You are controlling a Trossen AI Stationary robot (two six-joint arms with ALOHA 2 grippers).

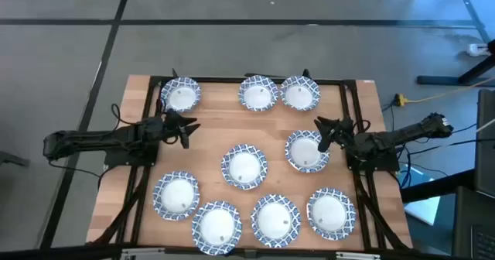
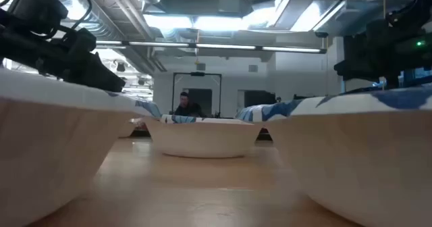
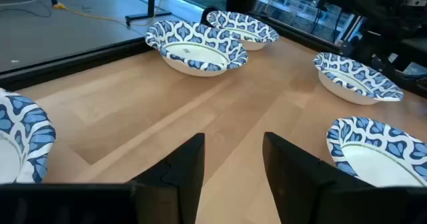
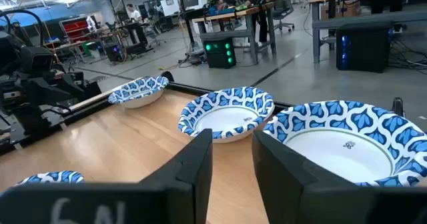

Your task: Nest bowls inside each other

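Several small white bowls with blue-and-white patterned rims sit upright on their bases on the wooden table, all apart. Three stand in a far row (image 1: 181, 95), (image 1: 257, 93), (image 1: 300, 92), two in the middle (image 1: 244, 167), (image 1: 306, 149), and several along the near edge (image 1: 216, 224). My left gripper (image 1: 190, 132) (image 3: 233, 164) is open over bare wood, just near of the far-left bowl. My right gripper (image 1: 321, 133) (image 4: 232, 157) is open above the far-right rim of the middle-right bowl and touches nothing.
A dark frame (image 1: 247, 80) runs along the table's far edge and down both sides. Bare wood (image 1: 224, 128) lies between the far row and the middle bowls. In the low view, near bowls (image 2: 47, 153) (image 2: 364, 153) block most of the table.
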